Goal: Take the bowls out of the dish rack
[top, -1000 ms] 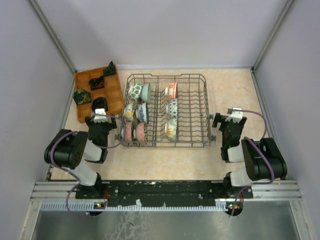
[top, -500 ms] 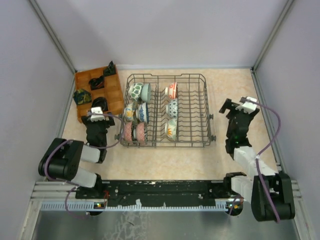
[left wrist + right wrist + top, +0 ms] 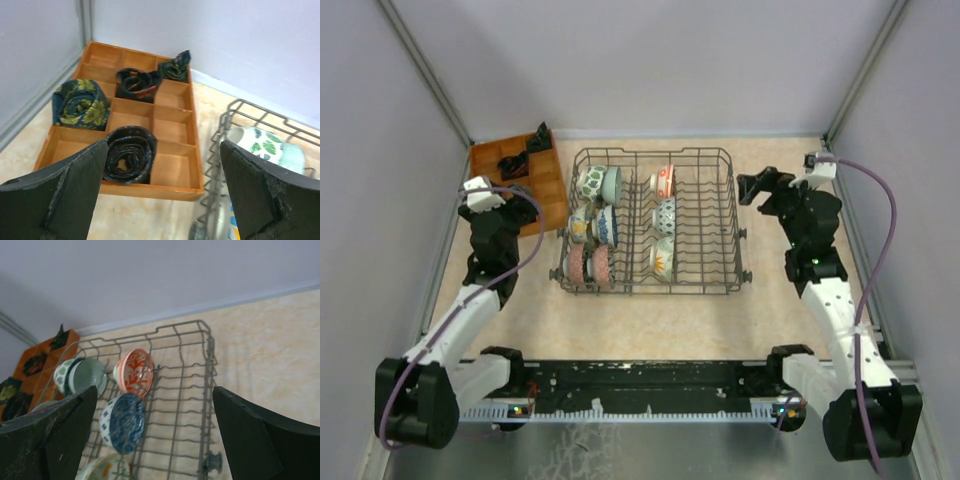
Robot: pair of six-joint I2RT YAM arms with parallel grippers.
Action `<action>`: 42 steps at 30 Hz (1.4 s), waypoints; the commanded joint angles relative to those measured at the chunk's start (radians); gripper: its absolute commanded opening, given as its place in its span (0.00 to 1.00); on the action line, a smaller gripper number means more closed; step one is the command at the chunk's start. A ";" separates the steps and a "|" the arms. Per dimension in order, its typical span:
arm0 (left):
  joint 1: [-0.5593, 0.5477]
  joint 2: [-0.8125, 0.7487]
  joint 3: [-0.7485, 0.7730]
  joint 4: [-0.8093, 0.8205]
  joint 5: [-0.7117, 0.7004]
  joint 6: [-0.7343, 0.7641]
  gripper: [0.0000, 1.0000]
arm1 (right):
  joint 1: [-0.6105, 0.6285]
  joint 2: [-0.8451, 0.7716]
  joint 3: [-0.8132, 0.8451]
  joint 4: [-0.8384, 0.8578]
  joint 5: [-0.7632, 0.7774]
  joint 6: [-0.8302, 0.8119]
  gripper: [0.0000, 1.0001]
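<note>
Both my arms reach forward. My left gripper [image 3: 162, 165] hovers at nine o'clock of the dish rack [image 3: 730, 215], by the orange tray [image 3: 552, 190], fingers spread and empty. My right gripper [image 3: 155, 400] hangs at two o'clock, fingers wide apart, holding nothing. The bowls [image 3: 603, 228] sit in the rack.

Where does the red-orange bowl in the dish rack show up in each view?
Top external: the red-orange bowl stands at the far end of the right-hand column of bowls.
Left wrist: not in view.
Right wrist: left of centre, just above the blue bowl.
Shared landmark: the dish rack, in all three views.
</note>
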 commanded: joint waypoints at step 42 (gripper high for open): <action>-0.194 0.091 0.394 -0.514 0.128 -0.120 0.99 | 0.237 0.790 0.618 -0.177 -0.230 0.138 0.74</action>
